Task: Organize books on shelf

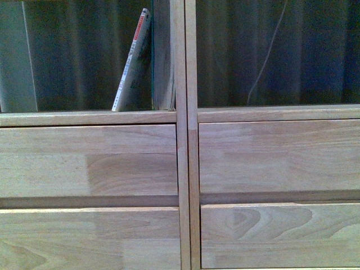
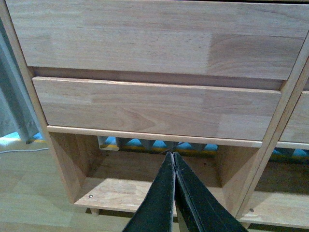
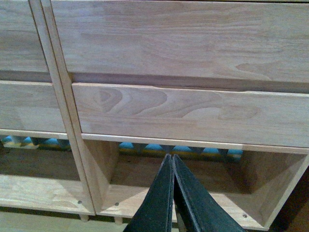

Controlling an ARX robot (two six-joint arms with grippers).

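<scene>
Nearest, left pincer (image 2: pixel 173 157) and right pincer (image 3: pixel 172 158) both closed, empty, before low open compartments of shelf (image 1: pixel 185 169). Farther, in upper left compartment: thin paperback (image 1: pixel 132 62) tilted, leaning toward thicker book (image 1: pixel 163 56) upright against divider.

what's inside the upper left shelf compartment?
Two books: a thin paperback leaning against a thicker book that stands by the divider. A grey panel sits at the far left. The compartment's top is out of frame.
</scene>
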